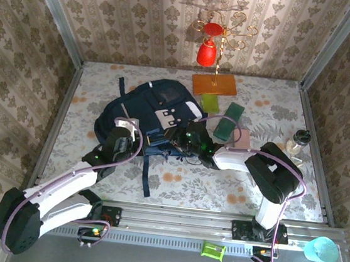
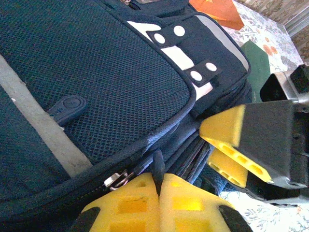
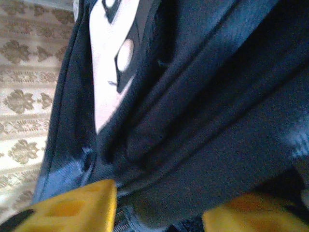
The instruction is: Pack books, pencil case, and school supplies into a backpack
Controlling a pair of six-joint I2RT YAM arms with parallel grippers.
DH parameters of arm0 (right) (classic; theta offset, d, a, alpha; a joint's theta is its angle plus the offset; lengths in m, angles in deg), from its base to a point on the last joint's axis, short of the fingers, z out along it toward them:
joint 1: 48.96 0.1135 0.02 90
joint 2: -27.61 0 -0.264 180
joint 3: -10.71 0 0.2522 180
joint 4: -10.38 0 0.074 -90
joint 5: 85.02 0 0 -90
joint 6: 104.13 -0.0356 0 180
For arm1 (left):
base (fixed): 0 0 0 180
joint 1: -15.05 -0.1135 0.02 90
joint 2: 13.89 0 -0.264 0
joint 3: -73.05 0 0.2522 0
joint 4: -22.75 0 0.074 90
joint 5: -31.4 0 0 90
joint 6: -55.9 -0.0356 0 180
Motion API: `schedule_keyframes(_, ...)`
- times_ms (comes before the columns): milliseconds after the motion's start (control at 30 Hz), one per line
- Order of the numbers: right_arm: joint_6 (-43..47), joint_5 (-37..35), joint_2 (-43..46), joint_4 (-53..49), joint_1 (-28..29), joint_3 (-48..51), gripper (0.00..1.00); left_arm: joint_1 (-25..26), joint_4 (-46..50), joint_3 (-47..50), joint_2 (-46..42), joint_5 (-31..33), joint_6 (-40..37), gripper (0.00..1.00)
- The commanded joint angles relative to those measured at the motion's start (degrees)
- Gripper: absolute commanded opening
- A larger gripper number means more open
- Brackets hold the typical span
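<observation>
Left hand (image 2: 158, 186) pinches backpack (image 2: 96, 72) cord (image 2: 157, 166).

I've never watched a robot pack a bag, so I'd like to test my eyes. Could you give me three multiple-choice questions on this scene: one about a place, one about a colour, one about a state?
1. Relative to the backpack, where does the dark green piece lie?
A. to its left
B. to its right
C. on top of it

2. What colour is the slab behind the backpack?
A. orange
B. white
C. black

3. What is the left end effector doing?
A. standing wide open
B. holding a book
C. shut on a backpack tab

Answers:
1 B: the top view shows the piece on the table to the backpack's right.
2 A: the slab under the gold stem is plainly orange.
3 C: the left wrist view shows the yellow fingers pressed together on the dark tab.
</observation>
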Motion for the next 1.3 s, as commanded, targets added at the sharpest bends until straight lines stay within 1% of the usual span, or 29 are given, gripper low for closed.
schedule_keyframes(0,-2.06,-5.57,-1.82,1.92,-1.26,-1.86,0.34,0.96,-1.1,-0.63,-2.87,-3.76,-1.65,0.0)
schedule_keyframes(100,-0.74,-7.86,-0.31,-0.2,-2.26,-0.13,0.19,0.84,1.5,-0.54,-5.12,-1.36,-2.7,0.0)
schedule_keyframes(200,0.99,-8.34,1.53,-1.14,-4.01,2.1,0.07,0.02,3.8,0.03,-7.88,0.75,-3.91,0.0)
schedule_keyframes(300,3.61,-8.19,3.33,-2.6,-5.85,3.82,0.0,-2.37,5.4,0.98,-9.89,0.94,-4.22,0.0)
schedule_keyframes(467,7.12,-5.32,5.16,-2.59,-7.86,5.31,0.0,-7.25,6.1,2.14,-10.67,-1.76,-4.39,0.0)
schedule_keyframes(600,9.65,-2.73,6.18,-2.2,-8.94,5.68,0.0,-8.79,8.22,1.9,-10.84,-0.36,-6.74,0.0)
schedule_keyframes(667,11.3,-0.27,6.28,-2.84,-9.9,5.11,0.0,-11.09,9.13,1.94,-10.93,0.59,-8.17,0.0)
schedule_keyframes(767,14.65,3.59,6.3,-5.72,-11.31,3.68,0.0,-13.65,9.49,2.1,-10.51,1.08,-9.52,0.0)
schedule_keyframes(867,20.33,8.35,5.34,-12.7,-12.59,-0.02,0.0,-15.58,10.19,1.45,-9.99,0.6,-11.16,0.0)
schedule_keyframes(967,27.2,11.74,3.41,-21.84,-13.66,-5.78,0.0,-16.05,11.21,0.46,-9.47,-2.26,-12.35,0.0)
schedule_keyframes(1033,30.89,13.58,1.42,-27.38,-14.16,-10.34,0.01,-15.95,11.27,0.32,-9.42,-6.66,-12.06,0.0)
schedule_keyframes(1133,32.49,17.45,-0.81,-28.24,-14.2,-13.54,0.02,-15.7,11.84,0.23,-10.47,-12.01,-10.84,0.0)
schedule_keyframes(1267,32.88,21.13,-3.47,-28.31,-13.29,-17.39,0.02,-14.06,14.85,-0.26,-13.97,-13.76,-10.64,0.0)
